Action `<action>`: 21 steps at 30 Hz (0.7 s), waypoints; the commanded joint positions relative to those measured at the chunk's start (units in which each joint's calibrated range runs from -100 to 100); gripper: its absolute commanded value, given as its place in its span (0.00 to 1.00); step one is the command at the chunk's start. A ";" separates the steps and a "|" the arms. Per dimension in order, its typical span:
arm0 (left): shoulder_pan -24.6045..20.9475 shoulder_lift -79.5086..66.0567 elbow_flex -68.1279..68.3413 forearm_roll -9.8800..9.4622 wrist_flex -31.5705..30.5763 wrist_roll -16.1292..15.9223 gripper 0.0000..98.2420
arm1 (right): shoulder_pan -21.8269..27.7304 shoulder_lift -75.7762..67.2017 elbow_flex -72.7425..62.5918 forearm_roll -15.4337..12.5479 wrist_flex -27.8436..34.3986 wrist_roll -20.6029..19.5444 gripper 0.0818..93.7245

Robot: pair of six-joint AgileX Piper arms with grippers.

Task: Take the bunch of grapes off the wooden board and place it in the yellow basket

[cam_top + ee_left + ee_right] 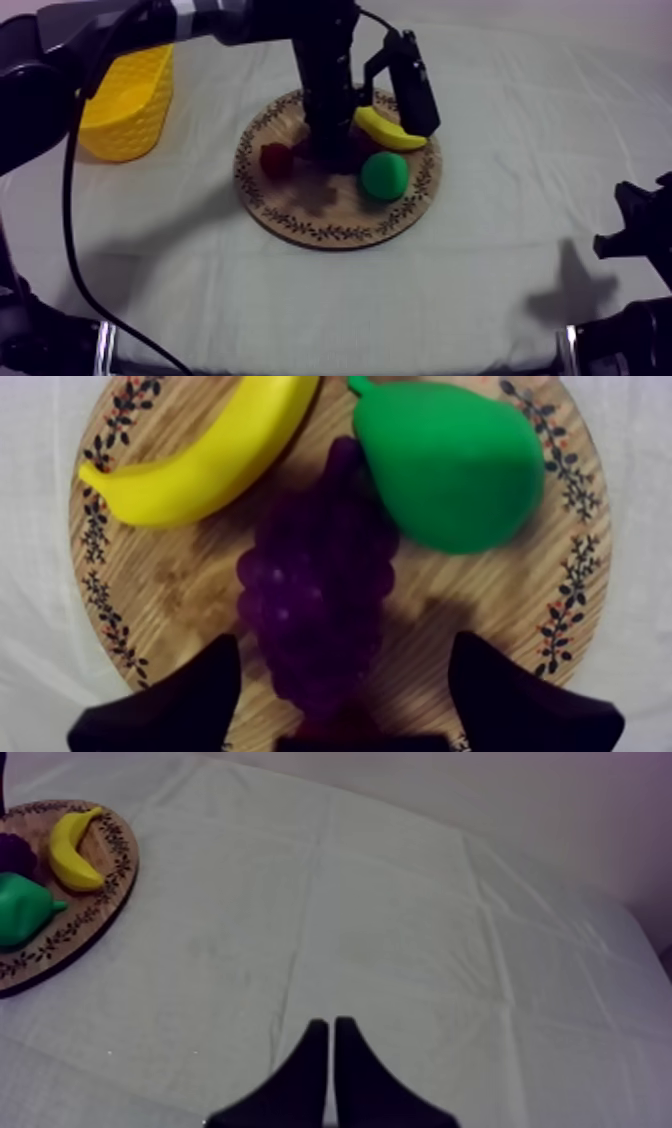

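straddling the purple bunch of grapes (315,591) on the round wooden board (180,591), the left hand (345,676) is wide; grasp, lift and drop into the yellow basket (128,100) remain.

Your top camera looks down aslant; both wrist cameras share the wooden board (170,591), left close above, right far off.
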 commanded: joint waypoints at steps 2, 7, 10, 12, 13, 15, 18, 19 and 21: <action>-0.11 1.06 -1.49 0.04 0.66 0.00 0.80 | -0.02 0.00 -0.04 -0.02 0.02 0.02 0.00; -0.27 3.53 -3.90 0.26 1.18 0.01 0.81 | -0.02 0.00 -0.04 -0.02 0.02 0.02 0.00; -0.38 5.11 -5.46 0.42 1.24 0.11 0.80 | -0.02 0.00 -0.04 -0.02 0.02 0.02 0.00; -0.52 6.10 -6.28 0.51 1.26 0.25 0.79 | -0.02 0.00 -0.04 -0.02 0.02 0.02 0.00; -0.60 6.54 -6.59 0.55 1.27 0.31 0.79 | -0.02 0.00 -0.04 -0.02 0.02 0.02 0.00; -0.72 7.28 -6.96 0.58 1.27 0.41 0.78 | -0.02 0.00 -0.04 -0.02 0.02 0.02 0.00; -0.90 8.19 -7.23 0.61 1.44 0.46 0.77 | -0.02 0.00 -0.04 -0.02 0.02 0.02 0.00; -0.95 8.47 -7.29 0.61 1.54 0.44 0.77 | -0.02 0.00 -0.04 -0.02 0.02 0.02 0.00; -1.07 9.09 -7.36 0.62 1.65 0.30 0.77 | -0.02 0.00 -0.04 -0.02 0.02 0.02 0.00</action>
